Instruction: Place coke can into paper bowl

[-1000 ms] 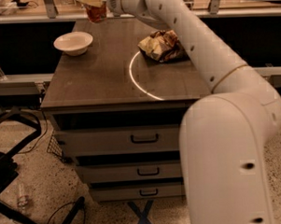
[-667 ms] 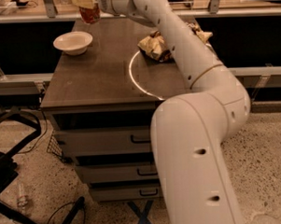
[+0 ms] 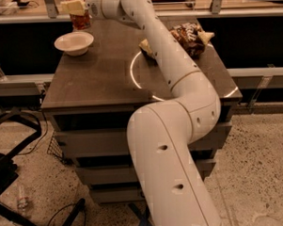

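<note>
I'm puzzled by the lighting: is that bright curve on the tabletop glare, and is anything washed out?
Camera view: a thin bright arc curves across the table, glare or a marking, cannot tell; the end effector, holding the can just beyond the bowl, looks brightly lit at top left.

Tool (image 3: 76, 8) gripping coke can (image 3: 81, 22) behind paper bowl (image 3: 74, 43); snack bag (image 3: 193, 37) far right.
</note>
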Robot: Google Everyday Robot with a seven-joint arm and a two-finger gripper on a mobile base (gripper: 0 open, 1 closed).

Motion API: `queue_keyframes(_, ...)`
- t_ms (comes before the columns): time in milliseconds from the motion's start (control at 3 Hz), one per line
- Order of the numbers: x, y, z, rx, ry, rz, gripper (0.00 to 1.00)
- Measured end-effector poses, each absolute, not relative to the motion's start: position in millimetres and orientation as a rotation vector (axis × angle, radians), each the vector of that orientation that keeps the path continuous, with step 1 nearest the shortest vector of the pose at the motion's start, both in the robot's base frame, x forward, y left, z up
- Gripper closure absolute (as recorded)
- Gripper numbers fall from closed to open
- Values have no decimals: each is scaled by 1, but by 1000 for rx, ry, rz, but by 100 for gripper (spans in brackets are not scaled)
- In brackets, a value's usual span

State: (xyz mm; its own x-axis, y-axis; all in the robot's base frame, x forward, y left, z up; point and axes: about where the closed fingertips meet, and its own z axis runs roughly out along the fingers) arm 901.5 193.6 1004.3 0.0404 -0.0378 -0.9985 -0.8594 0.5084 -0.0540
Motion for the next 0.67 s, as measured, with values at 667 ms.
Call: queue_keyframes(667, 900, 224, 967, -911, 1503, 779, 100)
